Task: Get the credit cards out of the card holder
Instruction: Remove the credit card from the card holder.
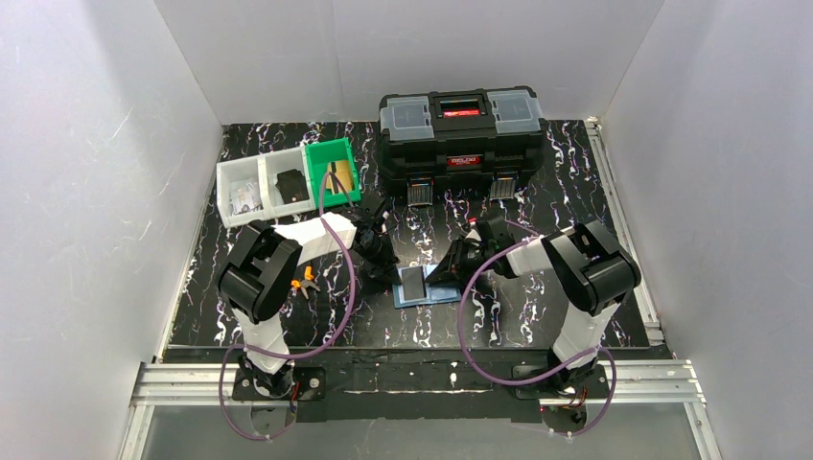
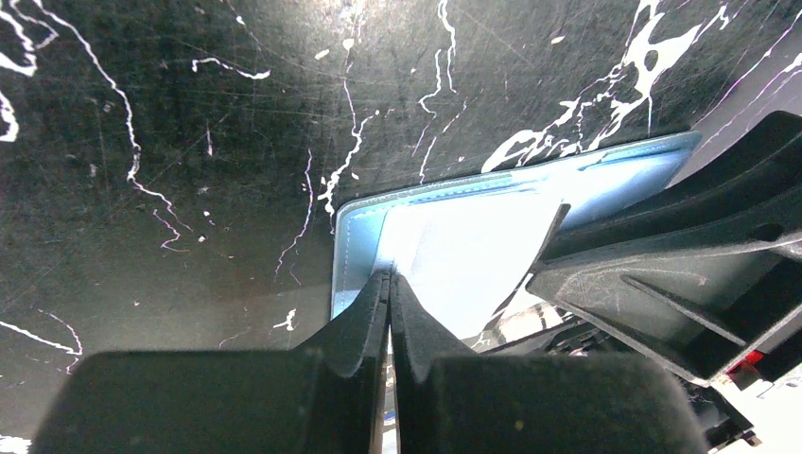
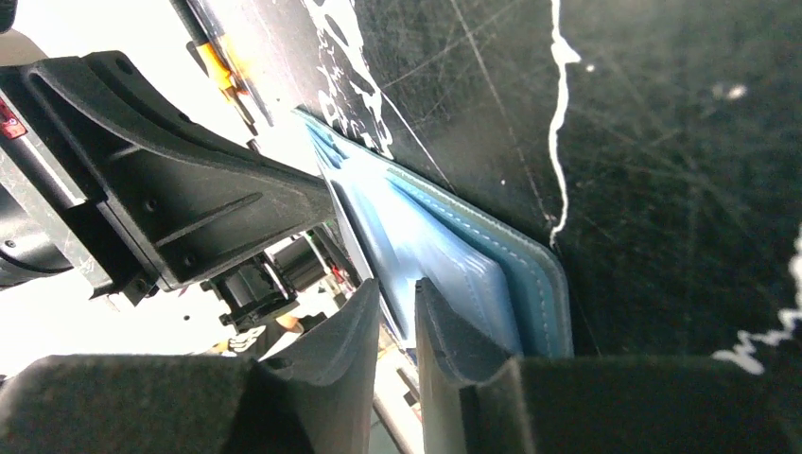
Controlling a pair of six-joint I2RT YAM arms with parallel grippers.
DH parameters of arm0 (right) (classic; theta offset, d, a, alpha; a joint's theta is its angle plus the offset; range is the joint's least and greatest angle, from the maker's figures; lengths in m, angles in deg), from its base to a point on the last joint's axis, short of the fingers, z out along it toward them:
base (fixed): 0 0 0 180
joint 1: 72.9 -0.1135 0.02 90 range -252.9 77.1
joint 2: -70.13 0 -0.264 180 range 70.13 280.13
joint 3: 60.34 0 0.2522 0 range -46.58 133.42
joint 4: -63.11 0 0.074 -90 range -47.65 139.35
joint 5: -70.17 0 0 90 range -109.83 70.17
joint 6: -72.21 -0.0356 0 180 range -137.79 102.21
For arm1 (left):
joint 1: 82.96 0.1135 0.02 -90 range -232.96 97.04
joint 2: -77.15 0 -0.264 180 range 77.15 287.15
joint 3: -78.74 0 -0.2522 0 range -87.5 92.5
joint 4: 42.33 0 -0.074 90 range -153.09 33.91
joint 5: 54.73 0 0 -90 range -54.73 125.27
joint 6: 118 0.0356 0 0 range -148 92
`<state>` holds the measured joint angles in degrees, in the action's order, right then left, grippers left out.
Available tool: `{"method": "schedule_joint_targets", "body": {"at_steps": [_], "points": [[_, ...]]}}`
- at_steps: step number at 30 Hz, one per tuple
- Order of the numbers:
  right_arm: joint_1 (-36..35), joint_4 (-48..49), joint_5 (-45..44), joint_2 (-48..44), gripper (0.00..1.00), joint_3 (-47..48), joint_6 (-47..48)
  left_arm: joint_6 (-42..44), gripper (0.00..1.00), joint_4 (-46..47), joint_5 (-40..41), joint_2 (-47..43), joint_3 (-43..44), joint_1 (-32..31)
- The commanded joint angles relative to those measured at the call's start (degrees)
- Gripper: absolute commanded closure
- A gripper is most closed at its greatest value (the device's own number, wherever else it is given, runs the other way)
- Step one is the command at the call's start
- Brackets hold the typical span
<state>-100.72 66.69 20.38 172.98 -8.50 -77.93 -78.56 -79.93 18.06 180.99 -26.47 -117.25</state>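
- Black toolbox (image 1: 463,134): the red plate (image 1: 463,161) on its front face carries pale lettering, too small to read.
- Elsewhere around the toolbox: no legible text, number or sign.

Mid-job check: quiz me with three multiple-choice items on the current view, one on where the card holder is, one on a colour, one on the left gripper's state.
1. Where on the table is the card holder?
A. At the far left edge
B. In the middle, between the left gripper and the right gripper
C. At the back right corner

2. What colour is the bin next to the white bins?
A. Green
B. Red
C. Yellow

3. How do the left gripper's jaws stand?
A. Wide open
B. Half open, lifted clear
C. Shut, tips on the holder's light blue inner panel

Answers: 1 B, the top view shows it lying open between both grippers. 2 A, the top view shows a bright green bin. 3 C, the left wrist view shows the fingers pressed together on the panel.
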Motion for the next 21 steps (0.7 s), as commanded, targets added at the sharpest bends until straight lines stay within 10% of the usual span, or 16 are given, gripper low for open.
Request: {"method": "schedule_joint_targets", "body": {"at_steps": [1,21], "points": [[0.0,8.3,0.3,2.4,0.71,-2.9,-3.9,2.1,1.00,-5.3,8.7,6.5,-4.3,-1.1],[-0.9,11.4,2.4,5.1,0.81,-1.3,-5.0,2.1,1.00,-5.3,8.6,7.2,-4.0,-1.2]]}}
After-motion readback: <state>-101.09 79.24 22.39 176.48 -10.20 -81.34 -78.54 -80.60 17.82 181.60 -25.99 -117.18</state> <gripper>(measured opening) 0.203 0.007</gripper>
